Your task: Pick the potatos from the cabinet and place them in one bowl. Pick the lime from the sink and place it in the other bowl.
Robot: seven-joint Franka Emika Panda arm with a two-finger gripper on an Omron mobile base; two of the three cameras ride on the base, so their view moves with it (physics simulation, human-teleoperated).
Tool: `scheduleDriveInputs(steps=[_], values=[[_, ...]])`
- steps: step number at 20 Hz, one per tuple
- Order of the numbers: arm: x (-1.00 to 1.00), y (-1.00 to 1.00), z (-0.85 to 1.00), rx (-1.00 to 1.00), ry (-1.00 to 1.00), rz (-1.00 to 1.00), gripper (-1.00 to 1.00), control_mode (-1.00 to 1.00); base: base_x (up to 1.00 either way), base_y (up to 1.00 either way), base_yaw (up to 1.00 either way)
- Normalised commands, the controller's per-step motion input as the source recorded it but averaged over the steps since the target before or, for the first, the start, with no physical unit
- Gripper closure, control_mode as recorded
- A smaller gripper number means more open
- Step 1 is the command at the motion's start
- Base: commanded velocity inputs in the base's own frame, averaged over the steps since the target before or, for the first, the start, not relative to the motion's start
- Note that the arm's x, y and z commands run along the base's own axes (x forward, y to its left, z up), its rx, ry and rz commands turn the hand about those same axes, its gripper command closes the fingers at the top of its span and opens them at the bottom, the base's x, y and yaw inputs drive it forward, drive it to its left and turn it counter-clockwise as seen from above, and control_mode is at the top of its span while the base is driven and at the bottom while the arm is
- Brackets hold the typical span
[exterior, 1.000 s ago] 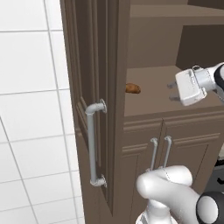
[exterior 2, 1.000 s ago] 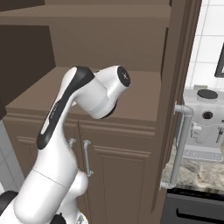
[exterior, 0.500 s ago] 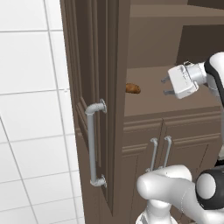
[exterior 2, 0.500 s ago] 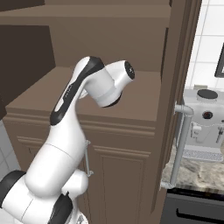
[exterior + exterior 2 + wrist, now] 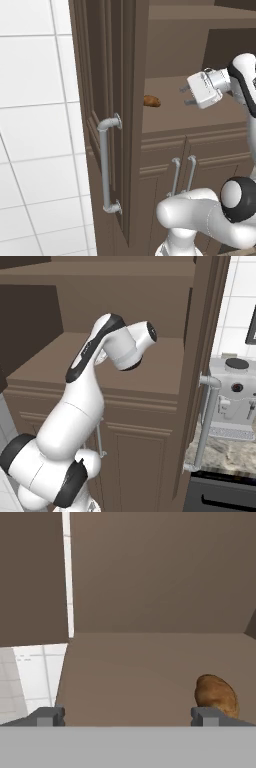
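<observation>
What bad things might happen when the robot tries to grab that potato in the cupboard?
1. In the hand view the potato sits off to one side, right by one fingertip, not between the two. The open gripper might bump it and roll it away along the shelf.
2. The potato lies near the open cabinet door, so a push that way might trap it by the door or knock it off the shelf.
</observation>
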Motion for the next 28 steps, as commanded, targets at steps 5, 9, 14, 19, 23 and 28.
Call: scheduleDriveInputs(steps=[5, 9, 14, 19, 23, 28], values=[[0.16, 0.03, -0.19, 0.00, 0.00, 0.05, -1.00, -1.00, 0.00, 0.00, 0.00], [0.25, 0.08, -0.21, 0.00, 0.00, 0.02, -1.00, -1.00, 0.00, 0.00, 0.00], [0.29, 0.05, -0.08, 0.00, 0.00, 0.00, -1.00, -1.00, 0.00, 0.00, 0.00], [0.23, 0.01, -0.03, 0.00, 0.00, 0.00, -1.00, -1.00, 0.00, 0.00, 0.00], [0.23, 0.00, -0.08, 0.00, -0.01, 0.00, -1.00, -1.00, 0.00, 0.00, 0.00], [0.20, 0.00, -0.14, 0.00, -0.02, 0.00, -1.00, -1.00, 0.00, 0.00, 0.00]])
